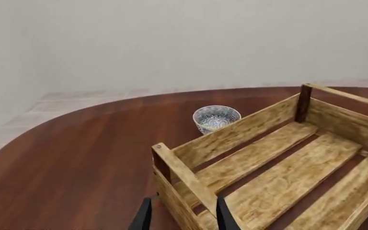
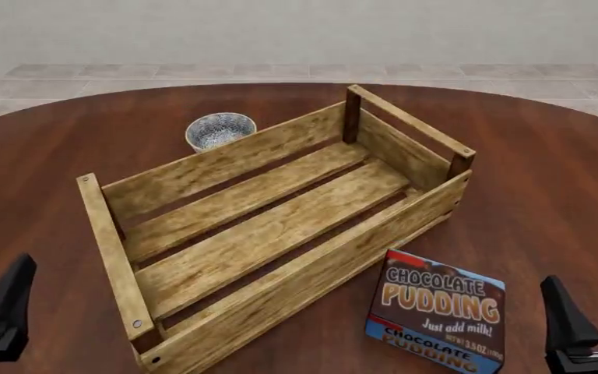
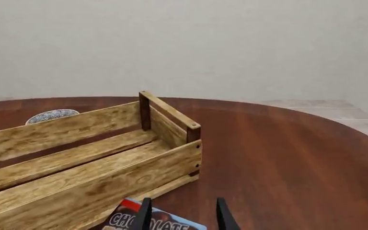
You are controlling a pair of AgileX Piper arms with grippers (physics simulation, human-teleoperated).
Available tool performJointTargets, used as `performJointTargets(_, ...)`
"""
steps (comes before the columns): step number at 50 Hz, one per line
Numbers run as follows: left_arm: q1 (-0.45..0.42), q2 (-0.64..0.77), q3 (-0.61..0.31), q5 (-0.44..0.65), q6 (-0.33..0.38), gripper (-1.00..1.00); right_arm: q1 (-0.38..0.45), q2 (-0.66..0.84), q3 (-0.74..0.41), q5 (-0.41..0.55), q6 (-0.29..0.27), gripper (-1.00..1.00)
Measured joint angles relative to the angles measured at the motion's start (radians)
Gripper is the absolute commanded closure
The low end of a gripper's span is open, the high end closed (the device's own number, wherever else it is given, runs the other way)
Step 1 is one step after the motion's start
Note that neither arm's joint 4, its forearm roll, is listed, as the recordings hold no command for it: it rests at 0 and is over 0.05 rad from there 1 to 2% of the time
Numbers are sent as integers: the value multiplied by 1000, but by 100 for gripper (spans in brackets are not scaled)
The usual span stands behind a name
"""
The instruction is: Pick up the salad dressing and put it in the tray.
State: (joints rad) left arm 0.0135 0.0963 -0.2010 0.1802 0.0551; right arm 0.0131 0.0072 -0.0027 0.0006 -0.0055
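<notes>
1. My left end effector (image 1: pixel 182 215) has its fingers apart with nothing between them; it hangs low over the tabletop (image 2: pixel 548 179) at the near left edge of the front view.
2. My right end effector (image 3: pixel 182 214) also has its fingers spread and holds nothing, low at the near right edge.
3. Just ahead of my right end effector and a little toward the left one lies the chocolate pudding box (image 2: pixel 439 315), flat on the tabletop, close beside the tray's near long side.
4. The tray (image 2: pixel 128 280) sits slantwise between and ahead of both end effectors, its slatted bottom bare.
5. Beyond the tray's far long side, ahead of my left end effector, stands a small white patterned bowl (image 2: pixel 220 130).
6. I cannot see the salad dressing in any of the 3 views.
</notes>
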Motion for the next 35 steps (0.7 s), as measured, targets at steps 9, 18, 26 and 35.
performJointTargets(9,31,53,-61,37,-10,-100,4,2,0,-1,1,-100)
performJointTargets(18,92,90,-127,85,-11,-100,10,5,1,-1,-1,-100)
performJointTargets(26,145,90,-181,144,9,-100,10,4,0,2,-2,-100)
performJointTargets(35,208,85,-225,212,10,-100,10,2,0,5,-3,-100)
